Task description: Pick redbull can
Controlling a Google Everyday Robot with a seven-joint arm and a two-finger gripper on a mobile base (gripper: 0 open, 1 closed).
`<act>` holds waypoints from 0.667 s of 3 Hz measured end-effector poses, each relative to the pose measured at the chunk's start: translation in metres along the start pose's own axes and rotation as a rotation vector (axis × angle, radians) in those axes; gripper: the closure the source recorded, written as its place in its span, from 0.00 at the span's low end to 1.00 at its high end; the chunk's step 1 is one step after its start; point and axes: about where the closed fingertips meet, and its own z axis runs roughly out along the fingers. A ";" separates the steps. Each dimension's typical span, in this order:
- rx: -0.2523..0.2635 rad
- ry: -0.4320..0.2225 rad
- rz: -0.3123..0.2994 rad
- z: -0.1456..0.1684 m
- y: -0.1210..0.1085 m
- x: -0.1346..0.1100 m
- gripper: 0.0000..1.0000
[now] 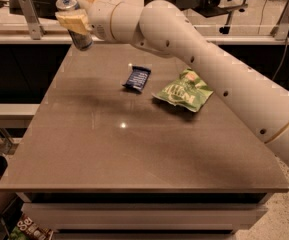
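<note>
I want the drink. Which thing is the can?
Follow the white arm to its end, above the table's back left corner. There the gripper holds the redbull can. It is tall and silver-blue, unlike the flat snack bar and green chip bag.

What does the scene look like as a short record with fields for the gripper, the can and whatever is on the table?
gripper: shut on the can, above the far left corner of the table
can: tilted, held clear of the tabletop
snack bar: flat on the table, toward the back
chip bag: right of the snack bar, not touching it
</note>
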 end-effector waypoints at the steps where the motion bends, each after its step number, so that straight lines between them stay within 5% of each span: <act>1: 0.006 -0.008 -0.045 -0.006 -0.005 -0.014 1.00; 2: 0.006 -0.009 -0.048 -0.006 -0.005 -0.016 1.00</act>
